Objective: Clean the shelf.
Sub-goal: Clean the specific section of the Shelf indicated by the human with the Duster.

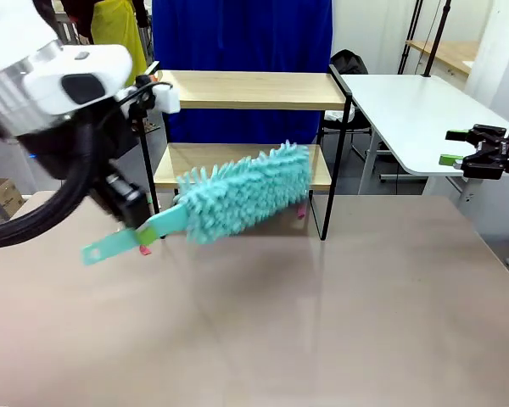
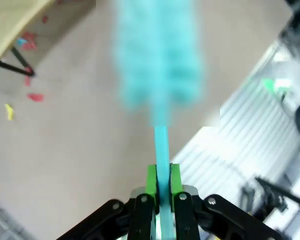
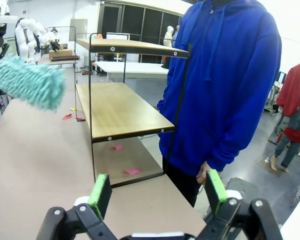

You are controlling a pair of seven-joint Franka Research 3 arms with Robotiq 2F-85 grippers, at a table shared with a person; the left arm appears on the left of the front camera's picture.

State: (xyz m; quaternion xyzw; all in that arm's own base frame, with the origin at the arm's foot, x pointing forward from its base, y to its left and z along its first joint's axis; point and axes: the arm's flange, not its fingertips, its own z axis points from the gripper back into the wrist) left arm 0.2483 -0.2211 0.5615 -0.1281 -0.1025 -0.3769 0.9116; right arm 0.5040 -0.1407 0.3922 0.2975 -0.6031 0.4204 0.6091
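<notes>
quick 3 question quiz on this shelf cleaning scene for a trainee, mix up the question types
1. True or false: the right gripper is shut on the duster.
2. Where do the pink scraps lie relative to the shelf? A: on its top board. B: on the table beneath it. C: on its lower board.
3. Fill in: the left gripper clamps the duster by its ____.

Key: 1 false, its jaws stand open and hold nothing; 2 B; 3 handle.

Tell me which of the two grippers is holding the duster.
The left gripper: it is shut on the teal duster, clamping its flat handle. The right gripper stands open, holding nothing.
</notes>
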